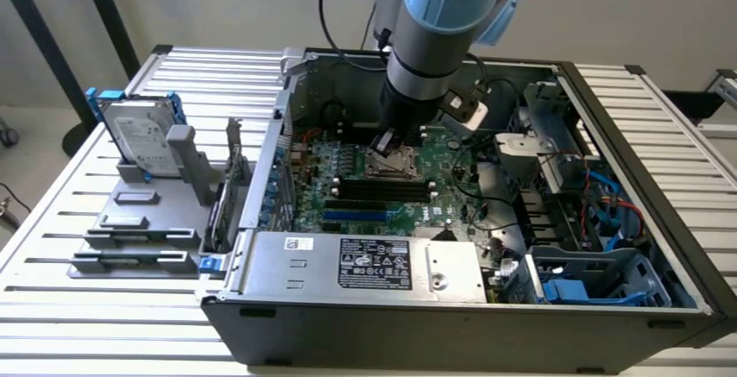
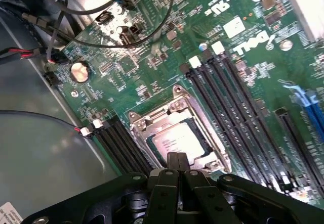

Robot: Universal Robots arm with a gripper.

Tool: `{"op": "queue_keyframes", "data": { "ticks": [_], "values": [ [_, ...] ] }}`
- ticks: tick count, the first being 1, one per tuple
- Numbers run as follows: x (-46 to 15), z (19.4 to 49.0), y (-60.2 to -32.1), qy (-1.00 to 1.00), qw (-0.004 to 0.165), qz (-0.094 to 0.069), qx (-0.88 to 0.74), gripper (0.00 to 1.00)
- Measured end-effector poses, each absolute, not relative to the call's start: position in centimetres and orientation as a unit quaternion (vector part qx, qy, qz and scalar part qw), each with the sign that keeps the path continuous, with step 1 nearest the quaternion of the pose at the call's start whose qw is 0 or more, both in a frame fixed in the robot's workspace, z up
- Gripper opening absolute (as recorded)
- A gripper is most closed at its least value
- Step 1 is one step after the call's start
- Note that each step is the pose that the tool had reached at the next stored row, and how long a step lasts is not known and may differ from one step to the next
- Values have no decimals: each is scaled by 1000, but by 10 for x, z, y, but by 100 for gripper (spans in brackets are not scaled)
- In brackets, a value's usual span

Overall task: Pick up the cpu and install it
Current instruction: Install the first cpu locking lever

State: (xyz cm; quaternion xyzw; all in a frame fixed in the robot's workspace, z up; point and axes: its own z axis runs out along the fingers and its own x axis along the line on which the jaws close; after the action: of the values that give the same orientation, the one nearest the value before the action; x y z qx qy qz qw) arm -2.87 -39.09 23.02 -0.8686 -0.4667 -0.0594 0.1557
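Down inside the open PC case (image 1: 645,248) on the bench (image 1: 69,230), the cpu (image 2: 178,141) is seen sitting in the socket (image 2: 174,128) on the motherboard (image 2: 238,57), framed by the metal retention bracket. The claw (image 2: 177,169) is closed up tight, fingers together, nothing gripped, tip parked right at the socket's edge just beside the chip.

What could go wrong, imo: if the chip isn't seated fully flat, socket pins could get bent by any push from the closed tip — can't be confirmed from these views whether it's flush. The heat-spreader top could be scratched too if the tip gets dragged across. Loose cables (image 2: 76,42) nearby could be snagged by the arm (image 1: 437,23) w/ any sideways move.

Writing: "DELL" is printed in white on the board — readable upside down in the wrist view. A label (image 1: 374,263) w/ small text is stuck on the PSU (image 1: 345,265), not legible. A hard drive (image 1: 141,140) stands in a holder outside the case, label unreadable.
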Motion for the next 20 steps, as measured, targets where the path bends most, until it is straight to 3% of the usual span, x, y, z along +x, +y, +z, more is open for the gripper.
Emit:
{"op": "queue_keyframes", "data": {
  "ticks": [9, 20],
  "values": [
    [-36, 238, -418, -466, 165, -62, -867, 11],
    [-58, 246, -430, -463, 179, -63, -866, 11]
  ]
}}
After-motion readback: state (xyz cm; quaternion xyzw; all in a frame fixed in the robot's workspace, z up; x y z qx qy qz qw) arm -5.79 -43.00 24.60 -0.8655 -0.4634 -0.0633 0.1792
